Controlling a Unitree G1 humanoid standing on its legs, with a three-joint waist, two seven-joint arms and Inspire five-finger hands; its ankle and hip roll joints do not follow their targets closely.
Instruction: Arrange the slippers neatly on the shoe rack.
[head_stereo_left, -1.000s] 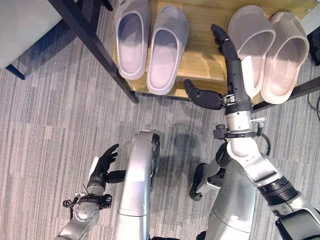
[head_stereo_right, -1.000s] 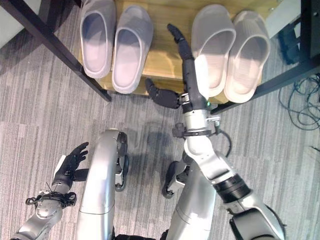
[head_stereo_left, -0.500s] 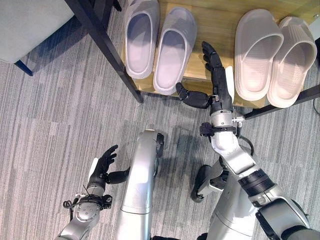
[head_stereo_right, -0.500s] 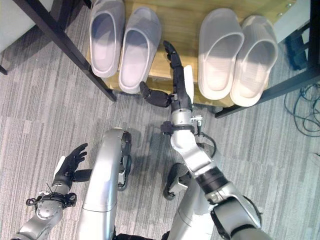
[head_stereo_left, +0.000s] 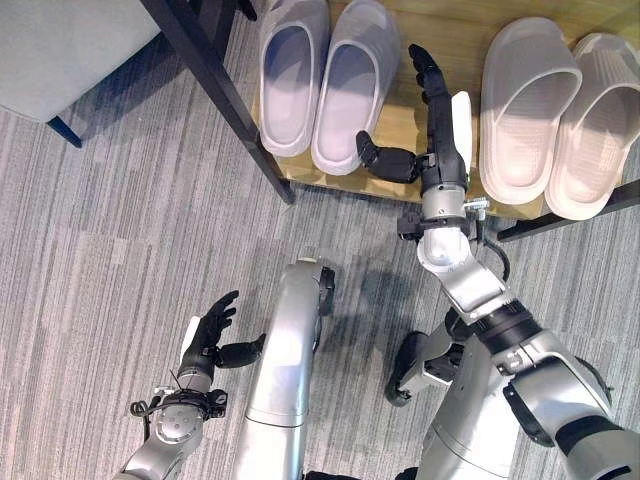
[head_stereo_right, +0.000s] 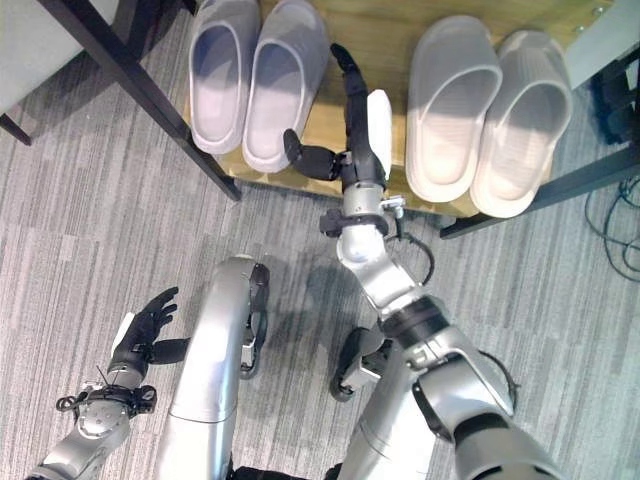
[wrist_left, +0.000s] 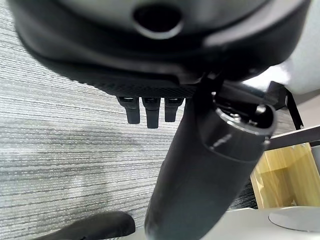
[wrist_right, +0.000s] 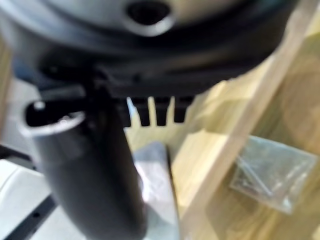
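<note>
- Left eye view: two pairs of slippers are seen on the wooden shoe rack (head_stereo_left: 455, 25), a lilac pair (head_stereo_left: 325, 80) and a beige pair (head_stereo_left: 565, 120), toes pointed inward. The right hand (head_stereo_left: 432, 110) is held flat between the pairs, fingers straight, thumb spread toward the lilac pair's heel, nothing grasped, probably for nudging.
- Right eye view: the left hand (head_stereo_right: 145, 330) is held low over the carpet (head_stereo_right: 80, 250), relaxed and empty.
- Left wrist view: straight fingers are shown above carpet.
- Right wrist view: straight fingers are shown over the wooden shelf.
</note>
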